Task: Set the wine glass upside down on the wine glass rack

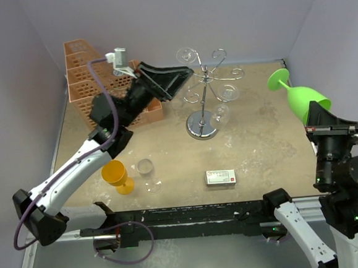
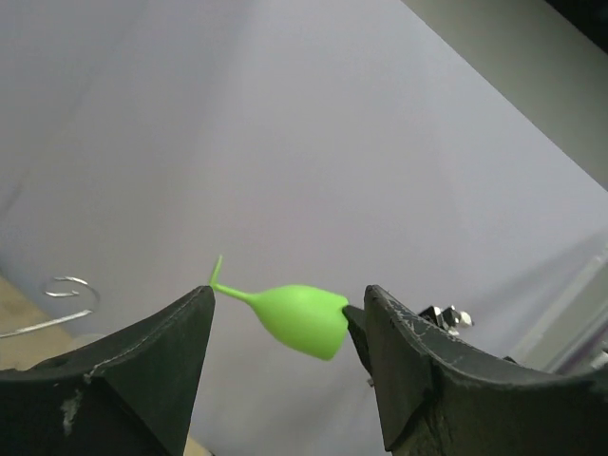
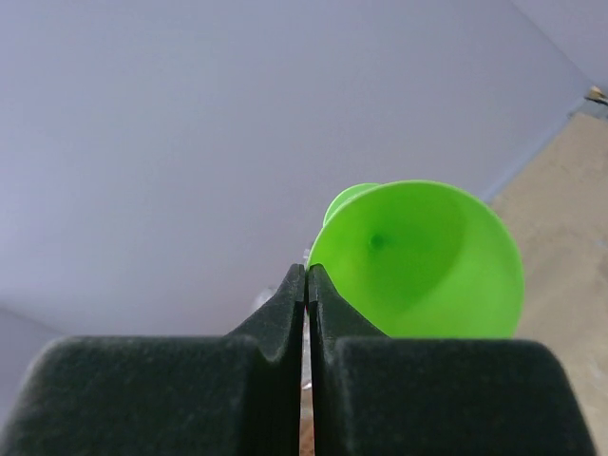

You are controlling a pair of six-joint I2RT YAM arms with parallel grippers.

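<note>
Pale lilac walls close in a tan, speckled tabletop (image 1: pixel 259 134), with my two arms bolted at its near edge. Near the middle of the table stands the shiny chrome wire rack (image 1: pixel 201 98), with a round domed base, a thin post and curled arms. My right gripper (image 1: pixel 318 109) is pinched tight on the rim of the bright green plastic wine glass (image 1: pixel 303 98). It holds the glass in the air over the right side of the table, well apart from the rack. The glass is tilted, with its foot pointing up and back toward the far wall and its bowl mouth facing my wrist. My left gripper (image 1: pixel 178 84) is raised beside the rack's upper arms on their left, its jaws spread wide with nothing between them. Through its wrist camera I see the green glass across the gap. Behind my left arm sits an orange plastic lattice basket (image 1: pixel 84 73). Near my left elbow an orange plastic goblet (image 1: pixel 117 176) stands upright, with a clear glass (image 1: pixel 146 169) just to its right. A small white box (image 1: pixel 220 177) lies flat toward the front edge.
</note>
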